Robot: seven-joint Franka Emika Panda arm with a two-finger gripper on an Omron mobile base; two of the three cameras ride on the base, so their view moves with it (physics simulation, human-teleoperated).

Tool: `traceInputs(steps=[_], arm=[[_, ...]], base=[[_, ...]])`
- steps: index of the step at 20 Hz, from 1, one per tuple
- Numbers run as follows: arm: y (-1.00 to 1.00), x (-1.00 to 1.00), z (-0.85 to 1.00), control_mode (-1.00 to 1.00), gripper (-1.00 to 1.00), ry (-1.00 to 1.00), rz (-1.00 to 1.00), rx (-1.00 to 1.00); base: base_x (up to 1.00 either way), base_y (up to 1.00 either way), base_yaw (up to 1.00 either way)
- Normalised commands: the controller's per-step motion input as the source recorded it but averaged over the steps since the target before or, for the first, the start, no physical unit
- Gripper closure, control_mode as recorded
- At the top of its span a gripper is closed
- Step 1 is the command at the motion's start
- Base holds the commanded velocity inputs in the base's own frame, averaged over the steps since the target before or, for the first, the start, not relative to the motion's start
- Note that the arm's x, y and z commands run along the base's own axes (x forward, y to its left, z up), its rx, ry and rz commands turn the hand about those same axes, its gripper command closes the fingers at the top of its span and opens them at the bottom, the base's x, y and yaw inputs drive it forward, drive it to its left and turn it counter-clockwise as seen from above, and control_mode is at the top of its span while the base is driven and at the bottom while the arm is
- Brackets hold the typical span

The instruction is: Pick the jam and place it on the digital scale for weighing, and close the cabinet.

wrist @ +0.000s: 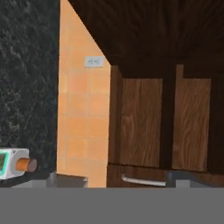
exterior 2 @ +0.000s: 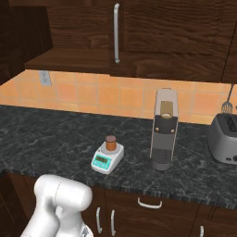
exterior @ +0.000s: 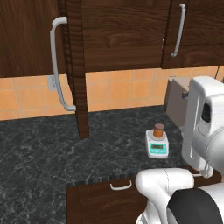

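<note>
- Dark speckled stone counter [exterior: 43, 162] runs under an orange tiled backsplash [exterior: 127, 89], and that's our stage.
- On it, the jam [exterior: 159, 130] stands upright right on top of the digital scale [exterior: 157, 145], orange body, brown lid, narrower than the platform under it.
- From the right base view the same pairing: jam [exterior 2: 110, 144] on the back part of the digital scale [exterior 2: 107, 157], teal panel facing the front edge of the counter.
- Hand view catches them sideways at the lower left edge, jam [wrist: 26, 165] touching the digital scale [wrist: 11, 163].
- Nothing is touching the jar; it sits apart from the arm.
- Above, the cabinet [exterior: 122, 35] is not closed: one door [exterior: 75, 70] swings out edge-on towards the camera, its long curved grey handle [exterior: 57, 65] showing on the left side.
- Neighbouring door further right lies flush, with its own bar handle [exterior: 178, 30].
- Gripper fingertips aren't clear in the hand view; the jaws stand wide apart, holding nothing.
- Right of the scale, well apart, stands a tall grey coffee machine [exterior 2: 164, 134].
- Further right again, a grey toaster [exterior 2: 223, 139] at the frame edge.
- A wall outlet [exterior 2: 45, 77] sits on the tiles, off to the left.
- Below the counter, drawer fronts with small handles [exterior 2: 149, 203].
</note>
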Motion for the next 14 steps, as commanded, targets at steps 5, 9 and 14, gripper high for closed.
traceInputs(steps=[5, 9, 14], arm=[[1.00, 0.07, -0.87, -1.00, -1.00, -0.36, -0.13, 0.20], [0.98, 0.14, -0.74, -1.00, -1.00, -0.31, -0.18, 0.20], [0.90, 0.08, -0.43, -1.00, -1.00, -0.02, -0.11, -0.14]], base=[[0.00, 0.00, 0.00], [0.00, 0.00, 0.00], [0.00, 0.00, 0.00]])
